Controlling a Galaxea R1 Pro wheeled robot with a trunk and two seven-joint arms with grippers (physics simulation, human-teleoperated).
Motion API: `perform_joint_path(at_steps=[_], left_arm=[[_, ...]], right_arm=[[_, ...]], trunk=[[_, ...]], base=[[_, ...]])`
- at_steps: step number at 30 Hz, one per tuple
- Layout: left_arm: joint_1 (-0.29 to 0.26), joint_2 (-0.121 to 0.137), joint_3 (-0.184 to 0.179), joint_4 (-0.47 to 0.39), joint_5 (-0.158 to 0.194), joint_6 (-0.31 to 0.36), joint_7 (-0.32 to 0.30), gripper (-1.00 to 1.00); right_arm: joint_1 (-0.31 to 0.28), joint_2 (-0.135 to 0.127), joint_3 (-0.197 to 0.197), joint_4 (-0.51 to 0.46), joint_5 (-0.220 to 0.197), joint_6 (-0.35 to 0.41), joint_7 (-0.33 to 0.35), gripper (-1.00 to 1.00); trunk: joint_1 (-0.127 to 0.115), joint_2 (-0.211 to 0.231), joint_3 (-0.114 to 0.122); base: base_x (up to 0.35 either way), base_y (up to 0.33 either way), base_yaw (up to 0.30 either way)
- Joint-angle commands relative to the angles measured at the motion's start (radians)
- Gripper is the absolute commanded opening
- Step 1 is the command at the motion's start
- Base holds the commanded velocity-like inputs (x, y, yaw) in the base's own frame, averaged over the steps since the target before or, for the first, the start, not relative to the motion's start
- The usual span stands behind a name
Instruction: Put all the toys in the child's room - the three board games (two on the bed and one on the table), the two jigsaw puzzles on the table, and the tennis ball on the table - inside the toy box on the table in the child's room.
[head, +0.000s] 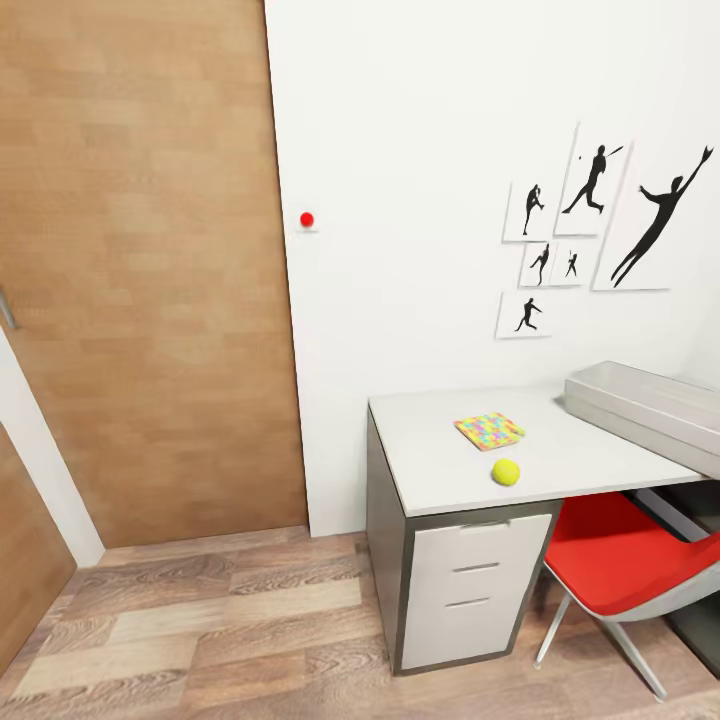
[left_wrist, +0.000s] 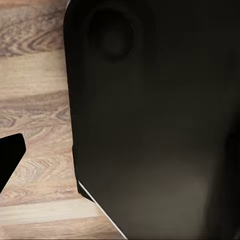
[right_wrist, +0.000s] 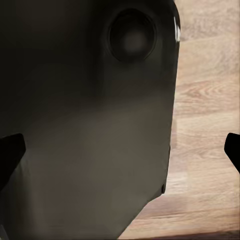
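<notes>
The near part of the table (head: 440, 475) is taken up by a jigsaw puzzle (head: 488, 431) and, just in front of it, a tennis ball (head: 506, 472); bare top is left around both. The far right stretch is occupied by the toy box (head: 650, 405), open from above. Reach under the top is blocked by the drawer unit (head: 475, 590) and a red chair (head: 615, 560). Open wood floor (head: 210, 630) is left between door (head: 140, 280) and table.
</notes>
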Motion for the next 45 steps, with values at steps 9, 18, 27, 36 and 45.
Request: perform_joint_path(at_steps=[9, 18, 27, 36, 45], left_arm=[[0.014, 0.018, -0.001, -0.014, 0.003, -0.004, -0.002, 1.0], [0.014, 0.018, -0.001, -0.014, 0.003, -0.004, -0.002, 1.0], [0.014, 0.018, -0.001, -0.014, 0.003, -0.004, -0.002, 1.0], [0.014, 0.018, -0.001, -0.014, 0.003, -0.004, -0.002, 1.0], [0.014, 0.018, -0.001, -0.014, 0.003, -0.004, -0.002, 1.0]], right_arm=[[-0.027, 0.011, 0.003, -0.017, 0.002, -0.002, 0.013, 1.0], [-0.027, 0.011, 0.003, -0.017, 0.002, -0.002, 0.013, 1.0], [-0.027, 0.011, 0.003, -0.017, 0.002, -0.002, 0.013, 1.0], [-0.027, 0.011, 0.003, -0.017, 0.002, -0.002, 0.013, 1.0], [-0.027, 0.011, 0.003, -0.017, 0.002, -0.002, 0.013, 1.0]], trunk=[[0.0, 0.0, 0.0], [0.0, 0.0, 0.0], [0.0, 0.0, 0.0], [0.0, 0.0, 0.0], [0.0, 0.0, 0.0]], base=[[0.0, 0.0, 0.0], [0.0, 0.0, 0.0], [0.0, 0.0, 0.0], [0.0, 0.0, 0.0], [0.0, 0.0, 0.0]])
